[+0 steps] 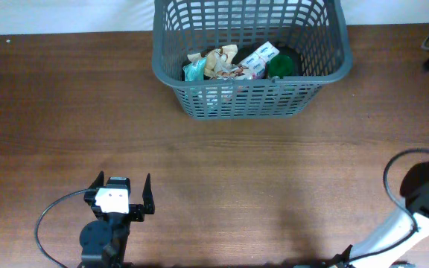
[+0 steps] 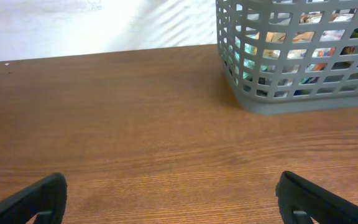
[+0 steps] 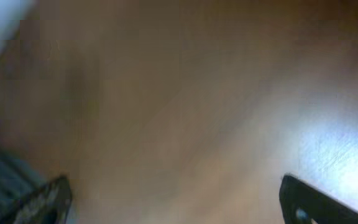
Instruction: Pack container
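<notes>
– Grippers first: how do they stand?

– The left gripper (image 1: 124,179) has its two black fingers (image 2: 39,200) spread as wide as they go, with nothing between them but bare wood. It hangs well in front of the large dark grey plastic basket (image 1: 248,100), off toward the basket's left corner and pointing its way.

– And the right gripper?

– The right gripper (image 3: 179,202) is just as fully spread and empty. Its wrist view is blurred and shows only brown wood between the finger ends. From overhead I cannot make out the fingers themselves. Only the white and black arm (image 1: 393,223) shows, well in front of the basket and out past its right end.

– Where exactly is the basket?

– It stands upright on the brown wooden table (image 1: 65,112) at the far edge, a little right of the middle. It is rectangular with rounded corners and lattice-slotted walls (image 2: 291,93).

– Anything inside it?

– Yes, a loose heap on the bottom: a crumpled teal packet (image 1: 194,71) toward the left wall, a white packet with red print (image 1: 260,58) beside it, and a round green thing (image 1: 280,65) toward the right wall. The rest is too jumbled to name.

– Anything else around?

– A thin black cable (image 1: 49,216) loops beside the left arm, well clear of the basket.
</notes>
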Motion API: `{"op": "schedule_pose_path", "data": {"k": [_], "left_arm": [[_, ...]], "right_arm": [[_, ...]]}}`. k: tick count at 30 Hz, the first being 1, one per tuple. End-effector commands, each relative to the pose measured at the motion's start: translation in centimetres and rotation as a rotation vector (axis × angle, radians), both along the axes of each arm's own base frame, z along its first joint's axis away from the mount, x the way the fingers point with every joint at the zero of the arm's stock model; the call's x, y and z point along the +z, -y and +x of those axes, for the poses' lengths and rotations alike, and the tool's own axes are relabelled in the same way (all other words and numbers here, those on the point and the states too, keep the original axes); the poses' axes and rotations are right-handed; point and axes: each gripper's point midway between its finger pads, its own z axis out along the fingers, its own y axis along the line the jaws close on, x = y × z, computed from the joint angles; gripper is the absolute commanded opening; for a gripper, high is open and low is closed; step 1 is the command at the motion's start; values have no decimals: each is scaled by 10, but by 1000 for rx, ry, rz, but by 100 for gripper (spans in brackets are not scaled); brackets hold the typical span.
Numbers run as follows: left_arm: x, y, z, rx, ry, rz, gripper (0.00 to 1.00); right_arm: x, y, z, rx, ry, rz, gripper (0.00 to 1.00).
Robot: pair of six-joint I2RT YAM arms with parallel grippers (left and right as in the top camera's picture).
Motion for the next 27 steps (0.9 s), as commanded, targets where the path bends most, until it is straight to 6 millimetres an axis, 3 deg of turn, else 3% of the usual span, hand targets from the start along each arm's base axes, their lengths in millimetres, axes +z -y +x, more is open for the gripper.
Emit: {"op": "schedule_pose_path", "data": {"k": [1, 5, 8, 14, 19, 27], "left_arm": [[-2, 3, 0, -11, 3, -13, 99], [-2, 3, 0, -11, 3, -13, 99], [-2, 3, 0, -11, 3, -13, 99], [-2, 3, 0, -11, 3, -13, 99], [-2, 3, 0, -11, 3, -13, 99], [-2, 3, 0, -11, 3, -13, 99]], "right_arm": [[70, -7, -11, -11, 158, -154, 99], [116, -20, -20, -11, 333, -271, 99], [143, -40, -34, 9, 466, -328, 99], [169, -91, -82, 67, 671, -399, 99], [169, -132, -125, 133, 814, -450, 99], [137, -181, -187, 246, 943, -431, 99]]}}
